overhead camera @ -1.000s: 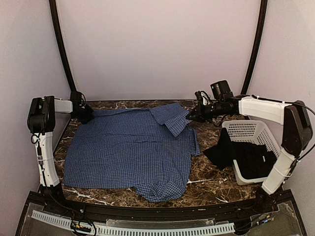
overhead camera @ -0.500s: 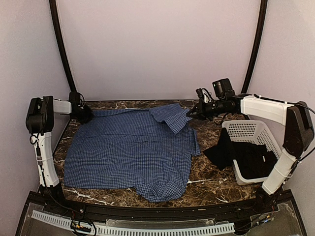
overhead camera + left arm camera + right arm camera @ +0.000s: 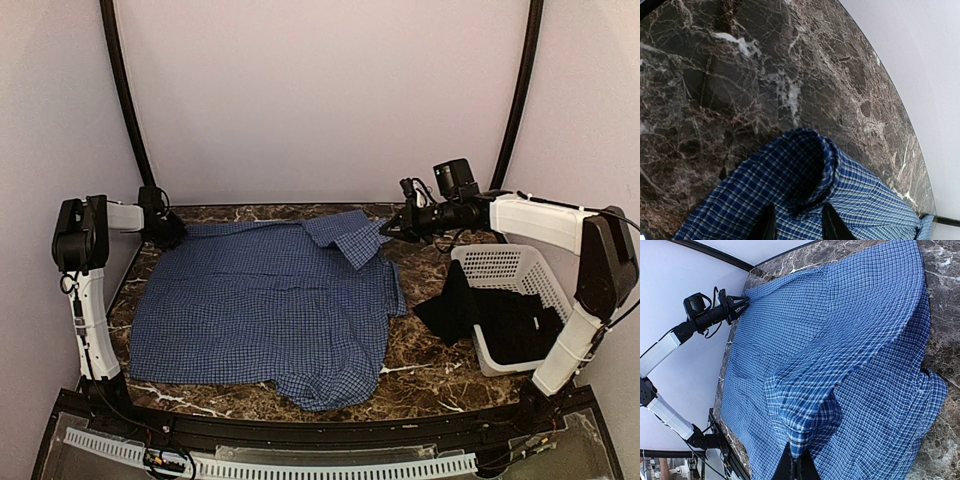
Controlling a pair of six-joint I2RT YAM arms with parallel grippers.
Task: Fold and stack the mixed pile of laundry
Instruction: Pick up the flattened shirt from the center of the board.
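Black garment partly in white basket

Blue-white small-check shirt; black garment; white basket; brown white-veined marble table.

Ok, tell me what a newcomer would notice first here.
The blue-and-white checked shirt spread wide over the dark marble table dominates. The right gripper pinches its turned-over far-right flap, while the left gripper sits at its far-left corner with jaws parted. To the right, a black garment spills out of a white basket onto the table.
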